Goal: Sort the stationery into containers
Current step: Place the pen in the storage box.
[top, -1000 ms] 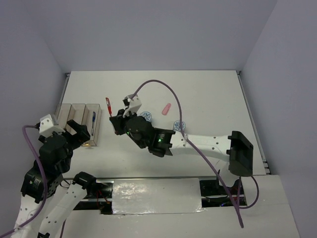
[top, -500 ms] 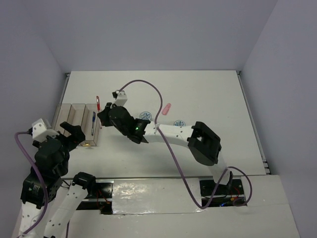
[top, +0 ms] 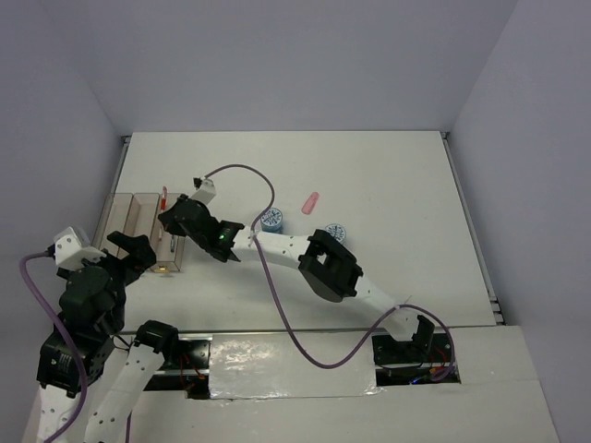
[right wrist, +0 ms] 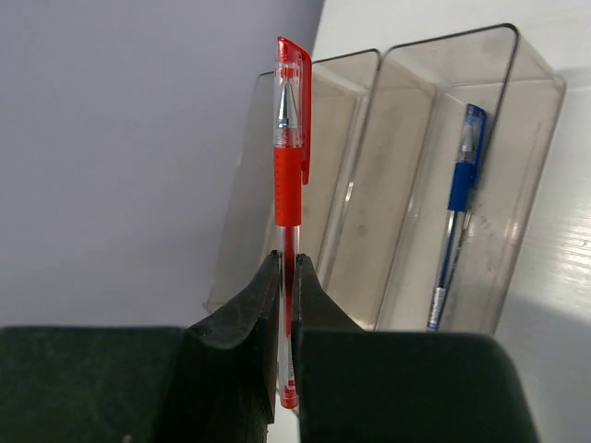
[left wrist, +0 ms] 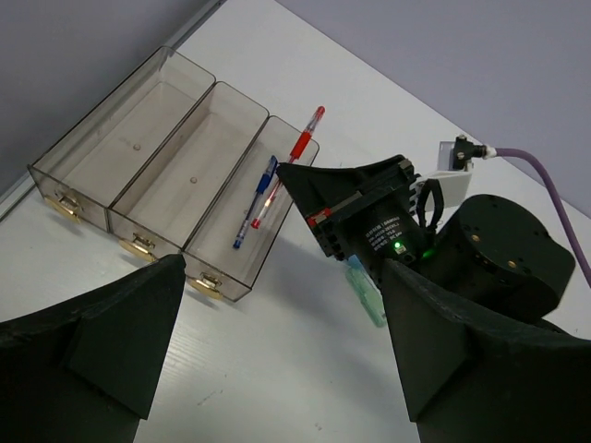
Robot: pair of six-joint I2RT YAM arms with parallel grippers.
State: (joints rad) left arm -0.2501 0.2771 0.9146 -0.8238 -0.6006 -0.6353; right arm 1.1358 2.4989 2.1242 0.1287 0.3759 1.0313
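Red pen (left wrist: 297, 152) over rightmost bin (left wrist: 223, 266) rim

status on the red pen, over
Right gripper shut on red pen, held over the bins. Left gripper open, hovering near them. Blue pen already in one bin. Nothing seen blocking the drop.

My right arm: swung left across the table, its elbow folded in toward the middle.
My right claw (top: 169, 212): moved from beside the rolls to the bins (top: 138, 197).
Red pen (top: 163, 197): carried along in my pinch, now over the rightmost bin's far end.
My left claw (top: 132, 247): drawn back slightly, down-left.
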